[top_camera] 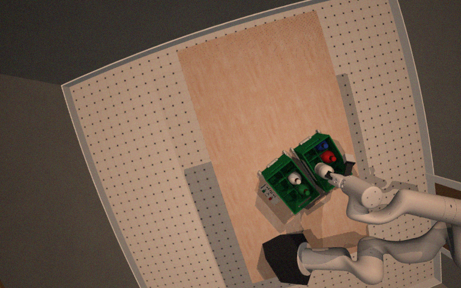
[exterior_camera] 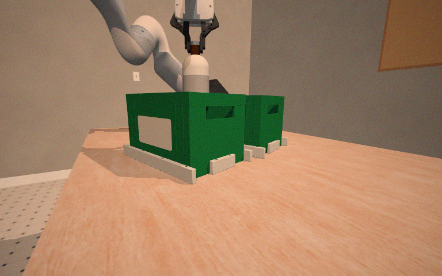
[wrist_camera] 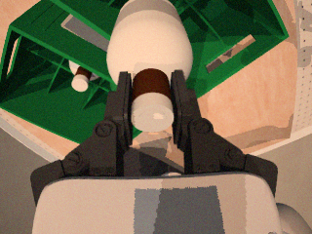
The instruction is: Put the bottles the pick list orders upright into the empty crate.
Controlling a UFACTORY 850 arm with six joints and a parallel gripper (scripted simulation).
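Note:
My gripper [top_camera: 328,175] [exterior_camera: 194,48] [wrist_camera: 151,87] is shut on the brown neck of a white bottle [top_camera: 321,168] [exterior_camera: 195,75] [wrist_camera: 148,44]. It holds the bottle upright over the bottle crate [top_camera: 307,141] [exterior_camera: 185,130]. The bottle's shoulder stands above the rim, and its lower part is hidden. A red bottle [top_camera: 328,156] and a blue bottle [top_camera: 321,146] stand in that crate. The other crate [top_camera: 275,171] [exterior_camera: 263,120] [wrist_camera: 39,104] holds a white bottle [top_camera: 294,177] [wrist_camera: 80,80] and a green bottle [top_camera: 304,191]. The pick list [top_camera: 268,194] lies beside it, too small to read.
Beige stop blocks [exterior_camera: 159,163] [exterior_camera: 222,163] sit around the crates' feet. A dark part of my wrist shows just beyond the bottle crate near the table's edge. The black tool of a second robot arm is at the table's end.

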